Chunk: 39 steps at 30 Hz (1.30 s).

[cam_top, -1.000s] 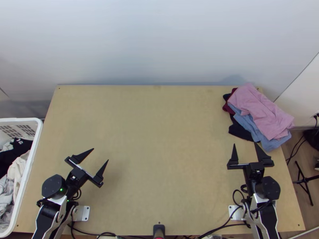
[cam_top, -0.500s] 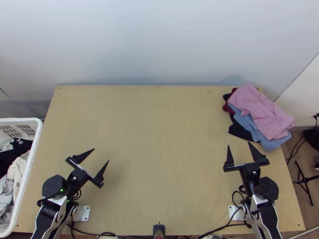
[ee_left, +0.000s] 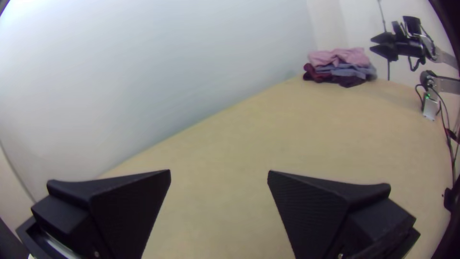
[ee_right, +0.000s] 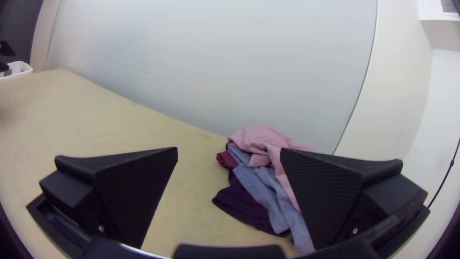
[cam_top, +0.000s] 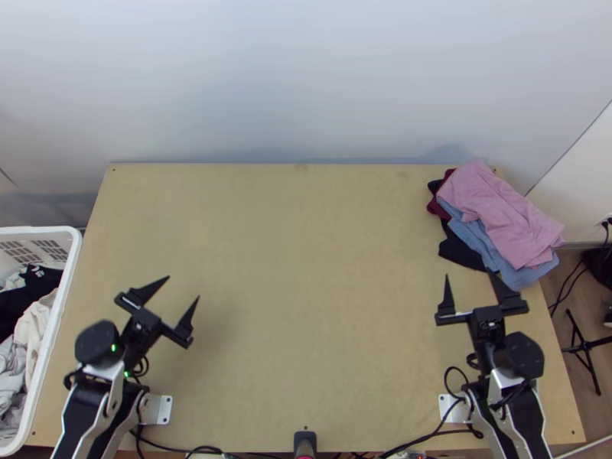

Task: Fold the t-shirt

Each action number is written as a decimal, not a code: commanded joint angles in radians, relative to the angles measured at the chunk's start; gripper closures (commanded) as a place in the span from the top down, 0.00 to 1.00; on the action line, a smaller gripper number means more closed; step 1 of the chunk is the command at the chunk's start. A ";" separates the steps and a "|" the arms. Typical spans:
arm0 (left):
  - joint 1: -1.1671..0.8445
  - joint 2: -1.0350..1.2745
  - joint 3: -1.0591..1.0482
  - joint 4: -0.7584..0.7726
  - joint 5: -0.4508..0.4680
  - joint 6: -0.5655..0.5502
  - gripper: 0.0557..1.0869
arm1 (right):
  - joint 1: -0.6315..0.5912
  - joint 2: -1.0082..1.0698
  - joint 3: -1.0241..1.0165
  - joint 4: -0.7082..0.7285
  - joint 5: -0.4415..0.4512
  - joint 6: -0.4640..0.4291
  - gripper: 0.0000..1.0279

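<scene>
Fingers (ee_left: 127, 206) gape on left gripper (cam_top: 183, 287) (and right gripper (cam_top: 468, 272), too)

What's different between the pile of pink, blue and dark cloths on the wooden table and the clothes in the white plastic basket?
The pink, blue and dark pile lies in loose layers at the far right corner of the wooden table, while the clothes sit bunched in the white plastic basket. Pink cloth tops the pile; black, cream and grey show among the clothes. Both are several pieces of fabric.
</scene>
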 commanded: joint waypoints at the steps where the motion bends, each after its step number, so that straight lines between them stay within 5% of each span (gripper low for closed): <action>1: 0.197 0.295 0.230 -0.023 0.006 0.033 0.96 | -0.062 0.214 0.190 -0.099 0.014 0.038 0.96; 6: 0.467 0.452 0.378 -0.133 0.006 0.111 0.96 | -0.081 0.481 0.410 -0.323 0.019 0.122 0.96; 15: 1.014 0.746 0.450 -0.141 0.070 0.316 0.95 | -0.086 0.641 0.801 -0.629 0.025 0.250 0.96; 21: 1.277 1.179 0.582 -0.133 0.060 0.413 0.95 | -0.115 0.741 0.962 -0.712 0.034 0.247 0.96; 25: 1.364 1.383 0.710 -0.112 -0.060 0.470 0.95 | -0.115 0.773 1.010 -0.718 0.080 0.230 0.96; 32: 1.458 1.521 0.730 0.105 -0.169 0.654 0.95 | -0.114 0.828 1.052 -0.718 0.120 0.236 0.96; 39: 1.528 1.683 0.906 0.089 -0.223 0.655 0.95 | -0.112 0.842 1.060 -0.711 0.120 0.231 0.96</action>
